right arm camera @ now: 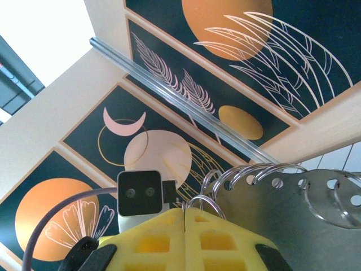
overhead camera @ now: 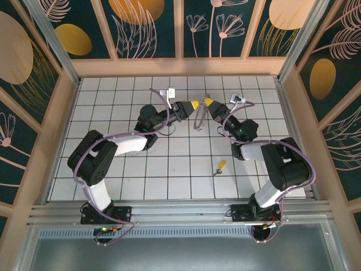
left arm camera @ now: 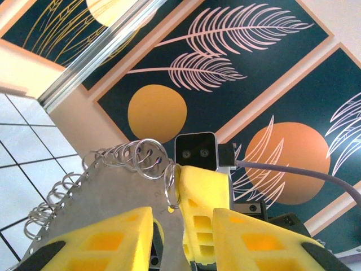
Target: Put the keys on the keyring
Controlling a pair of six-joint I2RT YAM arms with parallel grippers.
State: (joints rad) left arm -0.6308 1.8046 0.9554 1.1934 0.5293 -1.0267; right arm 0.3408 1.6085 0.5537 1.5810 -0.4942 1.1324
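Large silvery metal keyring [overhead camera: 198, 117] edged with small wire loops, held up at far centre, right gripper [overhead camera: 207, 101] pinched tight on one loop, left gripper [overhead camera: 195, 105] just short of it, fingers apart, holding nothing, small silver key [overhead camera: 220, 167] with yellow-orange head on white tiles [overhead camera: 169, 169], nearer, right

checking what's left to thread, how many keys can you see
1. The key lies on the table near the right arm's base, apart from the keyring that the right claw holds up. No key shows on the keyring, though parts are hidden.
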